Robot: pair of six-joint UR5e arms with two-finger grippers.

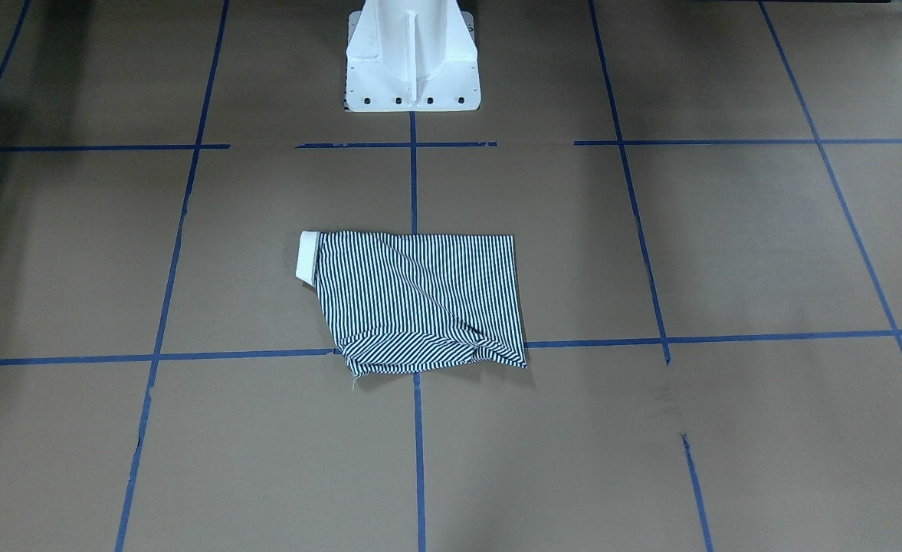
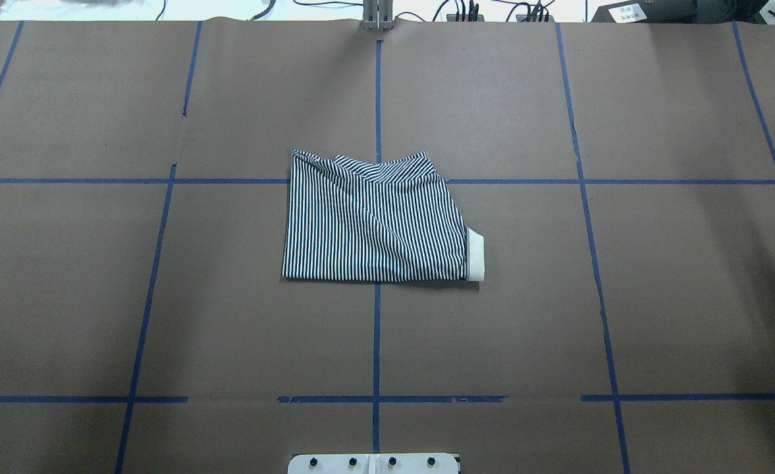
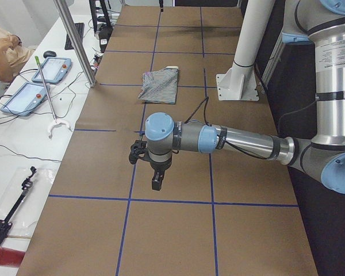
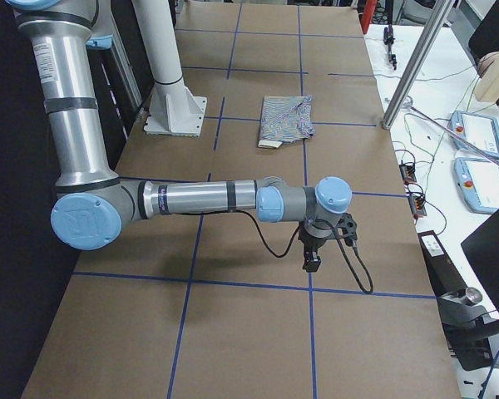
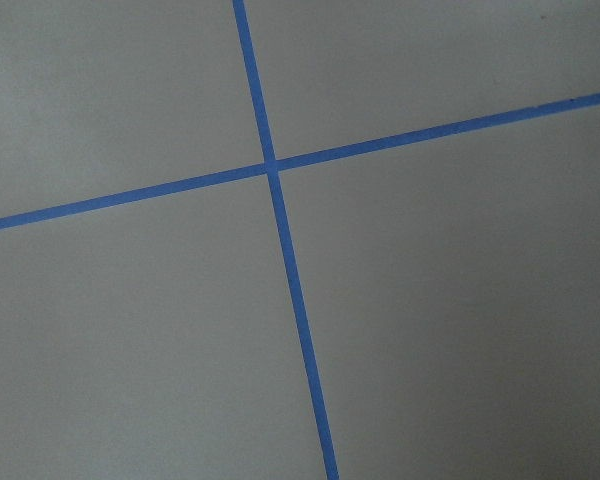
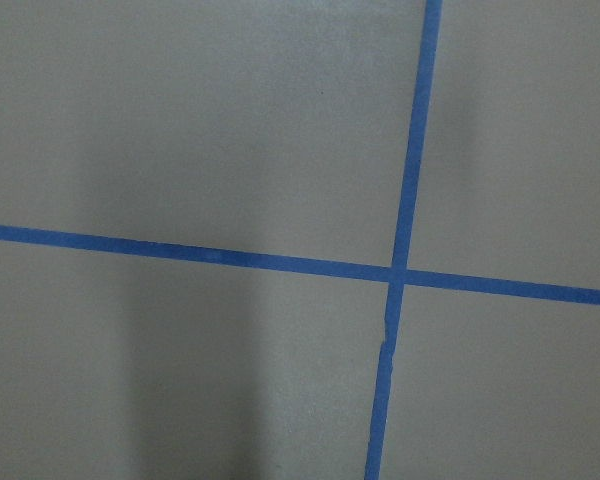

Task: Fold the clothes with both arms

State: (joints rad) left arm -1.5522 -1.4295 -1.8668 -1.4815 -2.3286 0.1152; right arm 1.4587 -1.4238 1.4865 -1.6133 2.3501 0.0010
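Grippers first: my left gripper (image 3: 156,183) hangs point-down over my left end of the table (image 2: 624,296), and my right gripper (image 4: 310,261) does the same towards the opposite end. Each wrist camera shows only the matte brown covering and a crossing of blue tape (image 5: 272,165), no fingers, so I cannot tell whether either pair is parted or closed. Neither seems to carry anything. Farther in, well apart from both, the shirt (image 2: 374,224) lies mid-table, out from the white pedestal (image 1: 412,61), straddling the centre tape line. It is soft thin-striped knit, already folded into a rough rectangle whose long axis runs across the table, left to right. The stiffer cream collar (image 2: 475,253) sticks out at the end facing my right arm. The edge nearest the pedestal is straight and flat; the far edge is rumpled, with a diagonal crease and one loose corner. Neither arm looks clearly closer, I judge, so any further fold means reaching inward along that axis.
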